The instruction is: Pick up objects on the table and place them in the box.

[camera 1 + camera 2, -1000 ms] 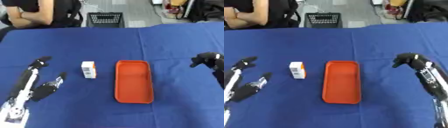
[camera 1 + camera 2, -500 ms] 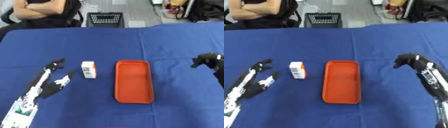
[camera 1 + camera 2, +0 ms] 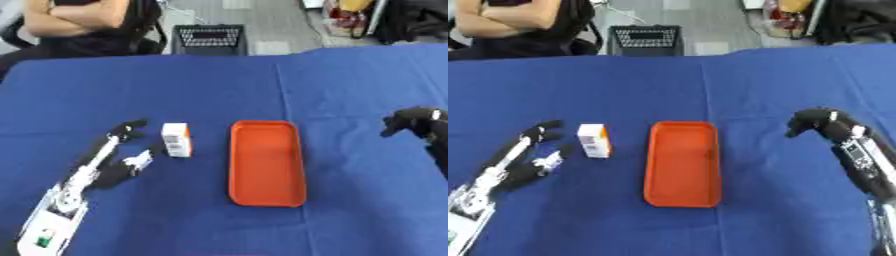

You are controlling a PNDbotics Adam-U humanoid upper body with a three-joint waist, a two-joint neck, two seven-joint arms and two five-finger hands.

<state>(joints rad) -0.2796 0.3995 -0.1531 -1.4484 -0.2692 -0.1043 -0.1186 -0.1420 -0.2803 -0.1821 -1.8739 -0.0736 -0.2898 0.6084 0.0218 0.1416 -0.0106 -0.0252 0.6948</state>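
My left hand (image 3: 118,160) lies low on the blue table (image 3: 350,90) with fingers spread and holding nothing; the small white-and-orange carton (image 3: 176,139) stands upright just beyond its fingertips, toward the middle, not yet touched as far as I can tell. The orange box (image 3: 265,162) sits empty on the carton's far side from that hand, so I judge nothing placed yet: grasp, lift and drop all remain. My right hand (image 3: 815,122) hovers well off past the box, fingers curled, empty.
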